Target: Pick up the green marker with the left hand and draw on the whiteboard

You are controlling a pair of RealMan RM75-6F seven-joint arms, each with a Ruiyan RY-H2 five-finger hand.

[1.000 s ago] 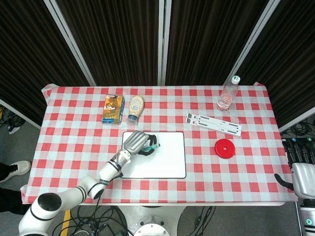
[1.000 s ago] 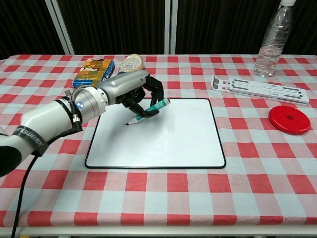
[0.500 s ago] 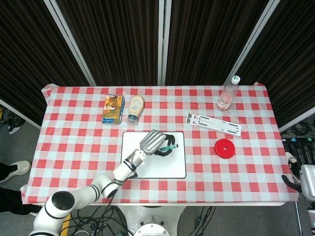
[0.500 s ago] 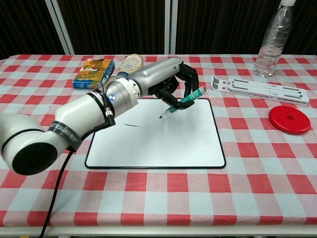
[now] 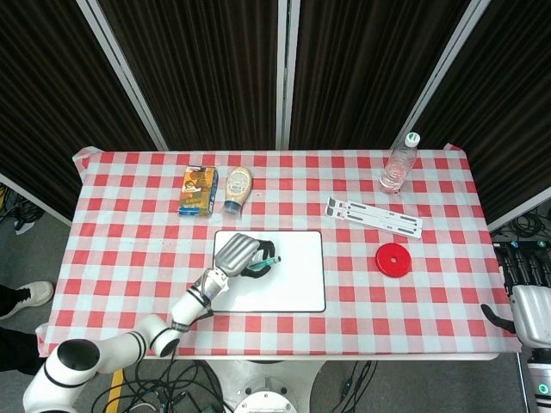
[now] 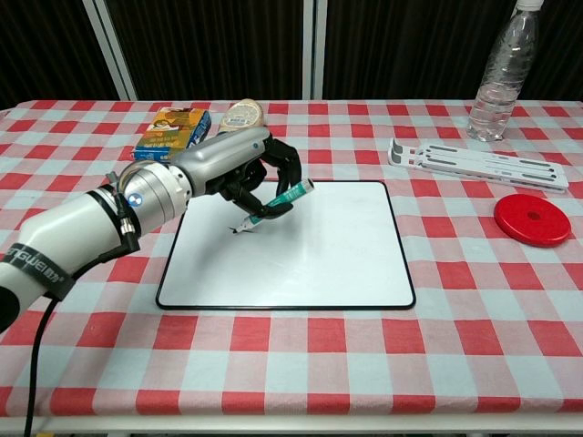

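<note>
- Fingers (image 6: 273, 164) of the left hand (image 6: 239, 162) curl tight around the green marker (image 6: 273, 202).
- Marker tip touches the whiteboard (image 6: 310, 250), left of the frame's middle.
- Right hand (image 5: 531, 311) sits at the lower right edge; its fingers are spread wide open.

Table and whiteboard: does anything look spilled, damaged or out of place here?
Nothing stands out. The left hand holds the green marker tilted, tip at the whiteboard. The water bottle stands upright, and no spill shows on the tablecloth.

Left hand (image 5: 237, 254) holds green marker (image 5: 266, 261) over whiteboard (image 5: 297, 284).
</note>
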